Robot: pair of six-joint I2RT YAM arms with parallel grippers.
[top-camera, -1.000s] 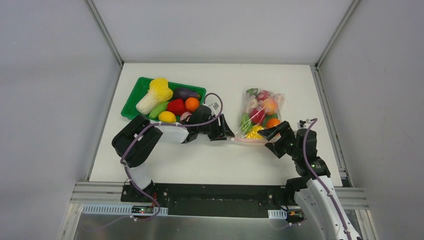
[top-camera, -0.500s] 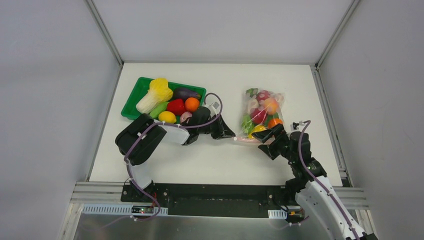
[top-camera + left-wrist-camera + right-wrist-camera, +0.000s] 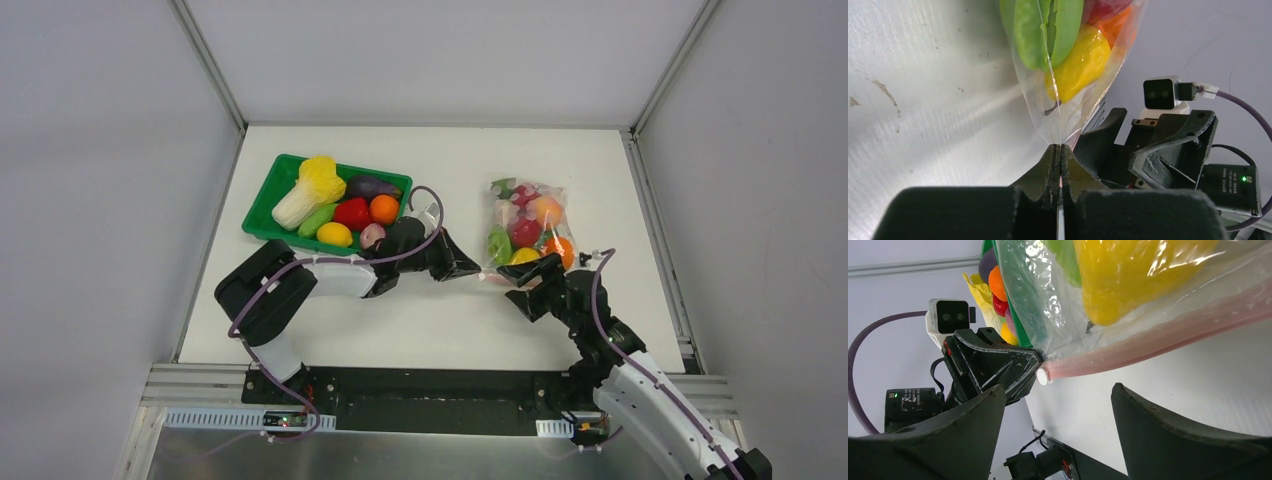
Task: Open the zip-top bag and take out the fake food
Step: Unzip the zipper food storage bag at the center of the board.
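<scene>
Entry: zip-top bag, right half of the tabletop, pink zip strip towards the near edge.
Contents: fake food inside the bag, with yellow, green, red and orange pieces showing through the plastic. Your left pincer is clamped on the bag's corner at the strip's left end. Your right pincer stands spread wide on the near side of the strip, gripping nothing. A green tray of other produce sits near the left edge, well apart from the bag.
</scene>
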